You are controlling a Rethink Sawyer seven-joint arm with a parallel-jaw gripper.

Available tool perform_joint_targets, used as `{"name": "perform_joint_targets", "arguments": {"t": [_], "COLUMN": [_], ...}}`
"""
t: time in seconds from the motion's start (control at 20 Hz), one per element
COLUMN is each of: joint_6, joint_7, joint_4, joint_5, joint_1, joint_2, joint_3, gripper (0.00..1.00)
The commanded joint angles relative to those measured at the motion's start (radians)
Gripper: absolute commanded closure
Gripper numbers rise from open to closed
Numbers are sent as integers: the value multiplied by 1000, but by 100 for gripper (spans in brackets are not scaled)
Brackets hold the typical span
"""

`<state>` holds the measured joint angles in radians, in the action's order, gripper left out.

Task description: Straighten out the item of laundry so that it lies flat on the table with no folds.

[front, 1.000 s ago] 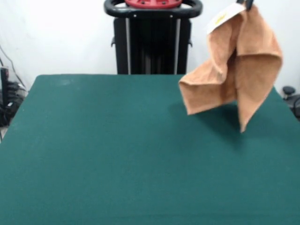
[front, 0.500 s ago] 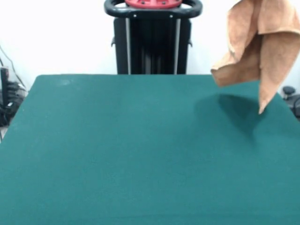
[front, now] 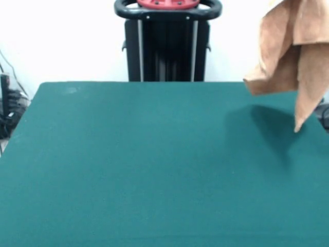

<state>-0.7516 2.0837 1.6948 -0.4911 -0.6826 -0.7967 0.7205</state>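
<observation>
The light-brown terry towel (front: 290, 46) hangs in the air over the table's far right corner. It droops in loose folds, with one pointed corner reaching lowest near the right edge. Its top runs out of the picture, so what holds it is hidden. A bit of its white label shows at the top edge. The gripper is above the top edge and out of view. The dark green table (front: 133, 164) lies below, and the towel casts a shadow (front: 267, 128) on it.
The robot's black pedestal (front: 167, 43) stands behind the table's far edge. Cables and dark gear (front: 7, 110) sit off the table's left side. A dark object (front: 324, 116) shows at the right edge.
The towel has risen and moved to the right, towards the picture's edge. The gripper tip and most of the white label seen at the top a second ago have gone out of view.
</observation>
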Motion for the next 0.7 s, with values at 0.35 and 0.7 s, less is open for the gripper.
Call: {"name": "perform_joint_targets", "arguments": {"t": [0.35, 0.7], "joint_6": [540, 578], "joint_7": [60, 85], "joint_4": [180, 174], "joint_5": [152, 216], "joint_1": [260, 320], "joint_2": [129, 117], "joint_3": [-273, -275], "gripper": [100, 100]}}
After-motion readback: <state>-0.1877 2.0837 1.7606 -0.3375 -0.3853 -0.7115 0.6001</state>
